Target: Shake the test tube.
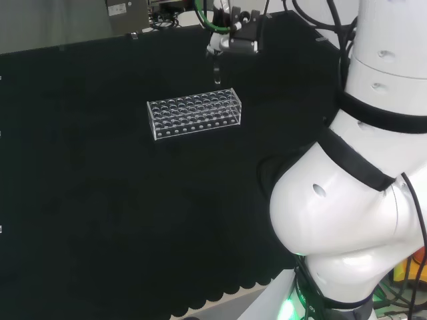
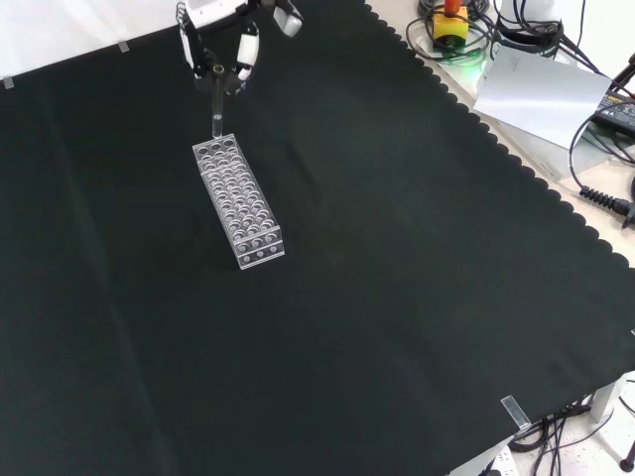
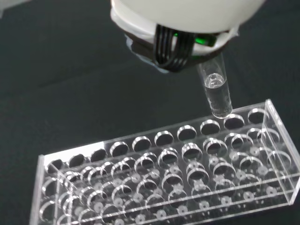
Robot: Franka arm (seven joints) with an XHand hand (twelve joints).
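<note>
the hand [image 2: 220,52] pinches the top of the test tube [image 2: 216,111] between its curled fingers [image 2: 247,50], and the tube hangs straight down below it, upright, its rounded bottom just above the clear rack [image 2: 238,202] at the rack's end nearest the hand. in the wrist view the tube [image 3: 216,92] looks free of the rack [image 3: 164,183], hovering over the outer row of holes, with a little clear liquid apparently showing inside. the step in hand seems to be getting the tube clear before shaking, or bringing it back; i cannot tell which. to shake well, the tube should first be raised well above the rack below the hand, then rocked in short side-to-side swings from the wrist, keeping the open mouth uppermost so nothing spills and the glass never strikes the rack's edge.
</note>
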